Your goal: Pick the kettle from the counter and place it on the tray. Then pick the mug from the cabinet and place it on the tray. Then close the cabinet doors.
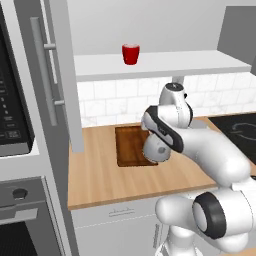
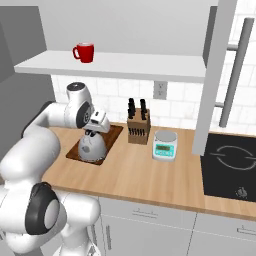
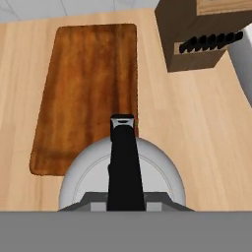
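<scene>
On the left, the dark brown flat wooden tray [image 3: 86,93] lies on the light wooden desk [image 2: 145,175], its long axis running away from the hand. The squat silver-grey metal kettle [image 3: 123,177] hangs from the gripper [image 2: 95,131], whose jaws are closed narrow on the kettle's dark top handle [image 3: 123,157]. It overlaps only the tray's near right corner, so the coming move is forward and left. Rightward stand the brown knife block [image 2: 137,125] and white-teal scale [image 2: 165,145].
</scene>
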Robot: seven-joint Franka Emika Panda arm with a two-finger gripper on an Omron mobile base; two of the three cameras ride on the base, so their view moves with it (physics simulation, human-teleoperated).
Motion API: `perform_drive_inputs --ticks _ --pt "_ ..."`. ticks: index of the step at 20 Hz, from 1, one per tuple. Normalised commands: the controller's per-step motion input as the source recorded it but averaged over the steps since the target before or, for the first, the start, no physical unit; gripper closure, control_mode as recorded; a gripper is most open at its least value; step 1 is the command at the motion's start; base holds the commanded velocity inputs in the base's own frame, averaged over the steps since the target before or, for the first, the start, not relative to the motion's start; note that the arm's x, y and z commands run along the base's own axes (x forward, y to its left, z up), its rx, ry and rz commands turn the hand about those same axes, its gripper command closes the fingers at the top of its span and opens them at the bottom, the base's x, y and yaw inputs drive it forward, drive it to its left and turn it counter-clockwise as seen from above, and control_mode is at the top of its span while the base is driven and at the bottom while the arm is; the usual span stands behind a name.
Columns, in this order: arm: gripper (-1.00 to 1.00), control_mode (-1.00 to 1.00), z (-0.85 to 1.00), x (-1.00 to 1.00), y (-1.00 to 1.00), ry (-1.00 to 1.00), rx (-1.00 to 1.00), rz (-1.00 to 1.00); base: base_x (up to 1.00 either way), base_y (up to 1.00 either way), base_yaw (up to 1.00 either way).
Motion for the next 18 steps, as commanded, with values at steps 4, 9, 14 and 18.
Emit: perform_drive_inputs --ticks 4,9,14,18 --pt "1.00 -1.00 -0.04 0.05 0.08 -0.02 0.00 -0.02 0.00 0.00 0.00" --pt "1.00 -1.00 -0.12 0.30 0.27 -0.03 0.00 -0.06 0.00 0.00 0.00" --pt "1.00 -1.00 -0.08 0.55 0.33 0.00 0.00 -0.10 0.00 0.00 0.00" --pt "1.00 -1.00 -0.04 0.64 0.08 0.00 0.00 -0.10 0.00 0.00 0.00"
